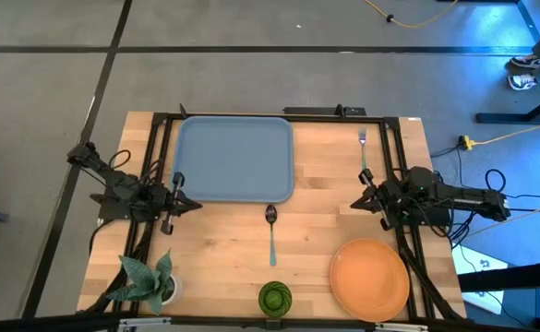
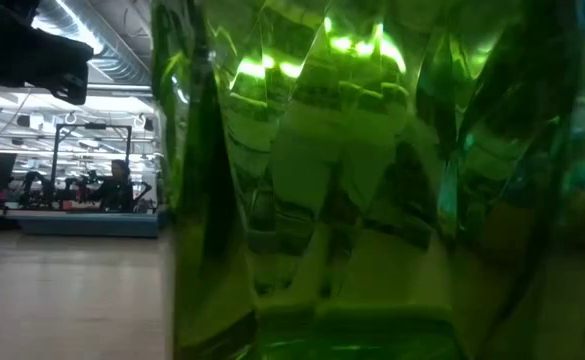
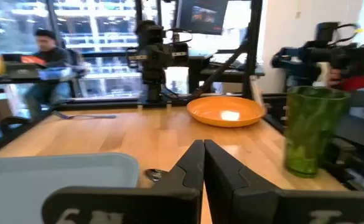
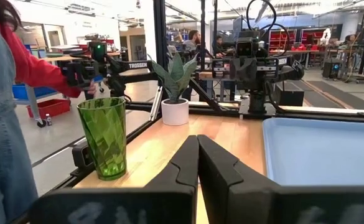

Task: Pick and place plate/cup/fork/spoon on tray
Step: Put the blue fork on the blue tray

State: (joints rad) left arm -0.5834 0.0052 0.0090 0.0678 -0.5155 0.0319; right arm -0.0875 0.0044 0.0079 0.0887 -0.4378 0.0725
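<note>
1. Grippers rest closed on nothing: your left gripper [image 1: 192, 204] beside the tray [image 1: 234, 159], right gripper [image 1: 356, 203] opposite.
2. You'll find the plate [image 1: 370, 278], cup [image 1: 275, 298], spoon [image 1: 271, 231] and fork [image 1: 363, 149] on the table [image 1: 325, 226].

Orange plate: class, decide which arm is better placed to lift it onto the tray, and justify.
Right. The plate lies just below the right gripper; the left gripper waits across the table beside the tray.

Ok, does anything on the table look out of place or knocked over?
Nothing stands out. The cup stands upright, the plate lies flat, the spoon and fork lie straight, and the tray is empty. Only oddity: the cup fills the low view.
</note>
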